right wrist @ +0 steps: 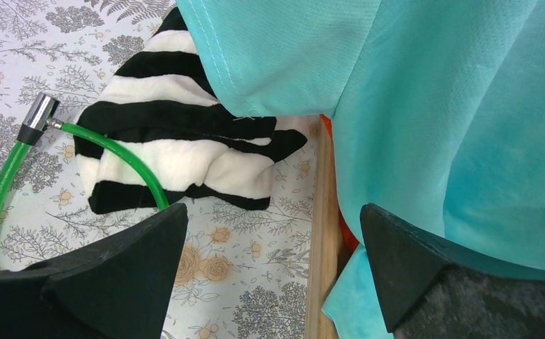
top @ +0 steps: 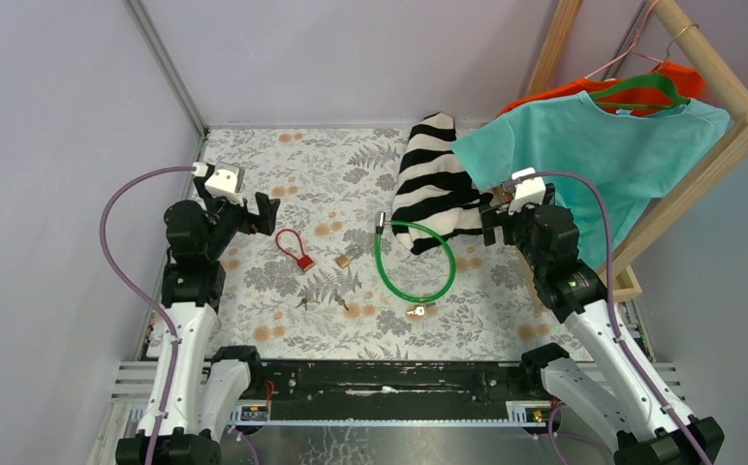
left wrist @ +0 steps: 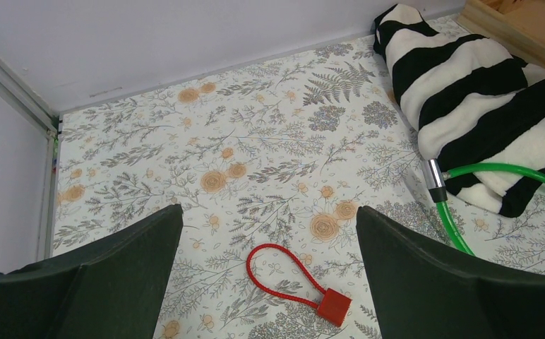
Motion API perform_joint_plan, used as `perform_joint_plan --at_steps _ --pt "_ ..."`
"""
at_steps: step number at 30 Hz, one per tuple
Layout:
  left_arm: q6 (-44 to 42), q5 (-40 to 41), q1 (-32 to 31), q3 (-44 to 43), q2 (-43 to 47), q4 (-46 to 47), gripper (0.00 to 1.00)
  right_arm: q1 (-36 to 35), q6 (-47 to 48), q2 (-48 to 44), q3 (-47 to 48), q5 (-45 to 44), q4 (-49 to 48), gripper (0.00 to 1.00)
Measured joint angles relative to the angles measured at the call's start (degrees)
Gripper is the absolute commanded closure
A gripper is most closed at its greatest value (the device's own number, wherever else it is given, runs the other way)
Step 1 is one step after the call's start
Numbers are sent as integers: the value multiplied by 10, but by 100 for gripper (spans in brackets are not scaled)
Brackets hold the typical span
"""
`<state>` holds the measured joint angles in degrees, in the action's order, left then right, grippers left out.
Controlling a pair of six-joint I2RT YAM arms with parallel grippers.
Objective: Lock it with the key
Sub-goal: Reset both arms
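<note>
A red cable lock (top: 295,250) lies on the flowered mat, and in the left wrist view the red cable lock (left wrist: 294,282) sits below and between my open fingers. A small brass padlock (top: 344,261) rests to its right. Small dark pieces that look like a key (top: 302,302) and another (top: 344,301) lie nearer the arms. A green cable loop (top: 414,263) has a silver end (top: 416,311). My left gripper (top: 254,211) (left wrist: 270,212) hovers open and holds nothing. My right gripper (top: 491,218) (right wrist: 274,208) is open too, beside the striped cloth.
A black-and-white striped cloth (top: 436,174) (right wrist: 185,141) lies at the back, partly under the green cable (right wrist: 107,152). A teal shirt (top: 603,145) (right wrist: 432,106) hangs on a wooden rack (top: 729,116), whose base rail (right wrist: 324,233) runs under my right gripper. Walls bound the left and back.
</note>
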<state>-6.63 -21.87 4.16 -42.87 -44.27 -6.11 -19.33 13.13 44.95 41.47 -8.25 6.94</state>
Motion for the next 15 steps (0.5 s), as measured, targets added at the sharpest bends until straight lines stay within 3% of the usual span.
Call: perform_joint_plan --at_steps 15 --pt "-1 -9 0 0 0 0 0 0 0 -4 -2 3 0 1"
